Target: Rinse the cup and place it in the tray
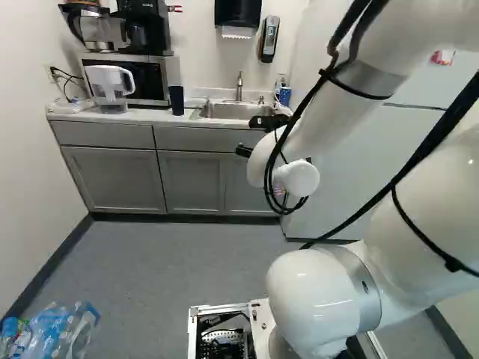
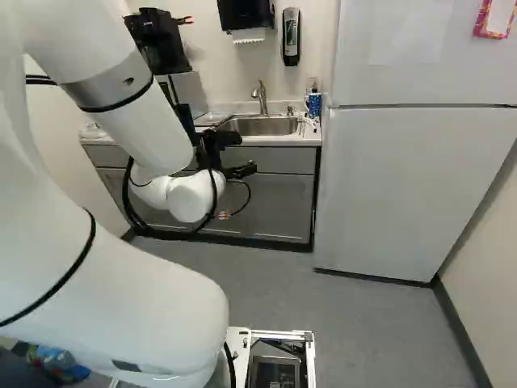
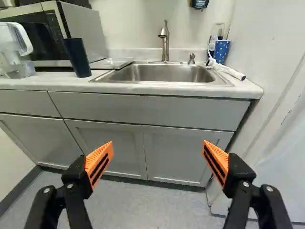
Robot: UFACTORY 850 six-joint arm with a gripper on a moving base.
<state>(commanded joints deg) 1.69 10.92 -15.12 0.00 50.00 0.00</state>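
Observation:
My gripper (image 2: 240,153) hangs before the counter front in the right base view. In the wrist view the gripper (image 3: 158,145) is open, its orange pads wide apart with nothing between them. A dark blue cup (image 3: 77,57) stands upright on the counter, left of the sink in the left base view; the arm hides it in the right base view. Between cup and sink lies a low, clear tray (image 3: 112,63). The steel sink (image 3: 162,73) has a faucet (image 3: 165,43) at its back edge.
A water pitcher (image 1: 111,88) and a microwave (image 1: 135,75) stand beyond the cup. A patterned blue container (image 3: 221,50) and a white brush-like thing (image 3: 230,71) sit beside the sink. A tall fridge (image 2: 404,186) flanks the counter. Plastic bottles (image 1: 56,329) lie low beside the base.

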